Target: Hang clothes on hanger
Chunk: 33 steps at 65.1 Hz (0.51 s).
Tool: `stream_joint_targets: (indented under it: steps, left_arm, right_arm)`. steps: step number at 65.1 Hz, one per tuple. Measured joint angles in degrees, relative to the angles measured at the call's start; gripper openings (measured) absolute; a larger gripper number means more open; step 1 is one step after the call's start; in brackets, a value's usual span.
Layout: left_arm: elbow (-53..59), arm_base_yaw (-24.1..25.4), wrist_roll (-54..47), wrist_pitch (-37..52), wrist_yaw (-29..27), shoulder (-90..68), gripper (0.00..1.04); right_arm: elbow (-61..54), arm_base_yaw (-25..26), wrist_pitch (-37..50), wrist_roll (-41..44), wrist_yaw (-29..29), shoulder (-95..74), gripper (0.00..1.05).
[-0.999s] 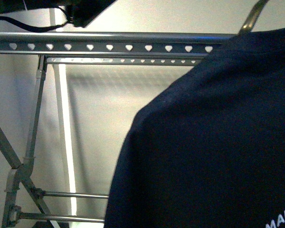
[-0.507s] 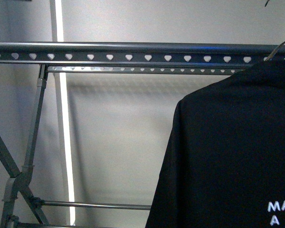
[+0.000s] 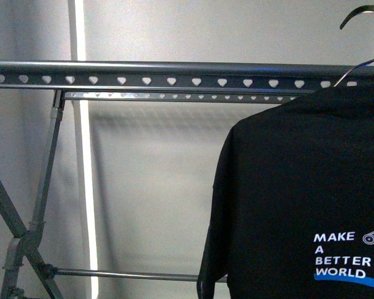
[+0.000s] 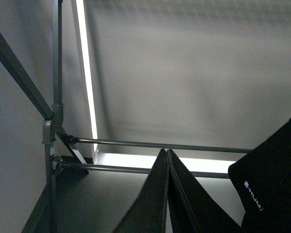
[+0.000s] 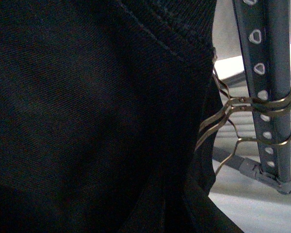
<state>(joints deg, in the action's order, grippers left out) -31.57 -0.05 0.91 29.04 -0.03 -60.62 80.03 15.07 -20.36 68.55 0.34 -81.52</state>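
The clothes, a black T-shirt with white "MAKE A BETTER WORLD" lettering over a blue swoosh, hang at the right of the front view, below the hanger's long grey rail with heart-shaped holes. A wire hook rises from the collar above the rail. In the right wrist view the clothes fill the left and middle of the picture, and my right gripper is shut on them, its fingers buried in the fabric. My left gripper is shut with nothing in it, next to the sleeve with its white logo.
Thin wire hooks loop round the rail beside the collar. The rack's slanted legs and low crossbars stand on the left. A bright light strip runs down the wall behind.
The clothes have shifted right and further from the camera, so the lettering now shows. The wire hook has come into view above the rail. The dark arm at top left is gone.
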Motion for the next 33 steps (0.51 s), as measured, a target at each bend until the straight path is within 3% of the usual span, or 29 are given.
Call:
stream_joint_targets:
  steps: [13, 33]
  left_arm:
    - [8.72, 0.00, -0.20, 3.32, 0.02, 5.31, 0.04]
    - [18.27, 0.00, -0.35, 4.87, 0.00, 12.87, 0.04]
  right_arm:
    - [3.41, -2.86, 1.68, -0.24, 9.92, -4.44, 0.03]
    - [9.57, -8.90, -0.02, -0.04, 19.54, -10.93, 0.03]
